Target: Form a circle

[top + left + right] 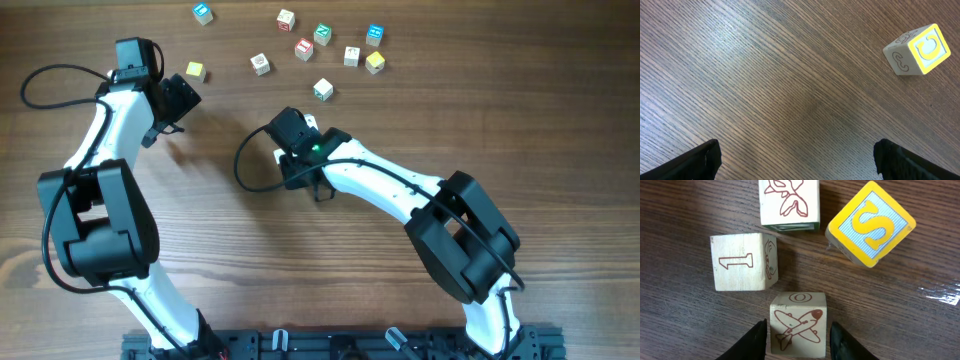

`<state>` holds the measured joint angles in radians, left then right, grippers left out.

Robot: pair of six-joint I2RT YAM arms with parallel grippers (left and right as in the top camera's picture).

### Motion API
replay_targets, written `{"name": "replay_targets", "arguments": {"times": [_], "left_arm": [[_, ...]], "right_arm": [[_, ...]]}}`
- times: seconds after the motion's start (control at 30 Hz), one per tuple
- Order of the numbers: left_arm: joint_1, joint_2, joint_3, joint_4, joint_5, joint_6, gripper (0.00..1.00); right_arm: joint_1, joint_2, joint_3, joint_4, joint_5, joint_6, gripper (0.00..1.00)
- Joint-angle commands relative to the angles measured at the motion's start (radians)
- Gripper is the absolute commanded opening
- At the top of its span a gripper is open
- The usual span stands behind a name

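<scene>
The circle (771, 260) sits at the middle of the surface (330, 260), under the right end effector (799, 327): four cubes show, an aeroplane cube (797, 311) nearest, a "1" cube (737, 262) left, a red-drawn cube (790, 200) far, a yellow S cube (871, 225) right. The right end effector is released, its fingers straddling the aeroplane cube with slim gaps. The left end effector (796, 155) gapes wide at far left, a yellow C cube (920, 50) near it

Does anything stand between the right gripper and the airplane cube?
Nothing visible. The airplane cube lies between the right gripper's open fingers, a slim gap each side; the 1 cube and S cube lie beyond it.
</scene>
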<state>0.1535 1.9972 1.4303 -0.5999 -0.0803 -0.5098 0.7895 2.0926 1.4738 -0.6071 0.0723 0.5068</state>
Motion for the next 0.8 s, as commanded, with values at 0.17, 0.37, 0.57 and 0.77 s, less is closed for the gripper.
{"name": "replay_targets", "arguments": {"times": [0.17, 0.37, 0.57, 0.77], "left_arm": [[0.001, -0.016, 0.011, 0.001, 0.001, 0.008, 1.00], [0.001, -0.016, 0.011, 0.001, 0.001, 0.008, 1.00], [0.001, -0.016, 0.011, 0.001, 0.001, 0.008, 1.00], [0.001, -0.016, 0.011, 0.001, 0.001, 0.008, 1.00]], "right_arm": [[-0.009, -0.013, 0.027, 0.001, 0.017, -0.063, 0.54], [-0.053, -0.163, 0.074, -0.002, 0.116, -0.085, 0.59], [-0.149, -0.174, 0.071, -0.100, 0.084, -0.051, 0.63], [-0.168, -0.164, 0.039, -0.108, 0.050, -0.051, 0.58]]}}
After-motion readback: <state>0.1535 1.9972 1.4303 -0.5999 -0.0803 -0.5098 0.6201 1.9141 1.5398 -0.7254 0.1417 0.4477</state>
